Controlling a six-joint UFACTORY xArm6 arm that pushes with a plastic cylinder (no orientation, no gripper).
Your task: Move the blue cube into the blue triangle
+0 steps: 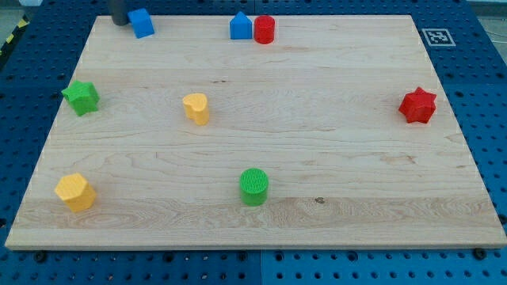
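Observation:
The blue cube [142, 23] sits near the view's top left edge of the wooden board [317, 158]. The blue triangle [241, 26] stands further right along the top edge, touching a red cylinder [264, 29] on its right. My dark rod comes down at the top left, and my tip [120, 22] rests just left of the blue cube, very close to it or touching it. A wide gap of board lies between the cube and the triangle.
A green star [81, 96] is at the left edge, a yellow heart-like block [196, 108] left of centre, a yellow hexagon [75, 191] at bottom left, a green cylinder [254, 187] at bottom centre, and a red star [418, 105] at the right.

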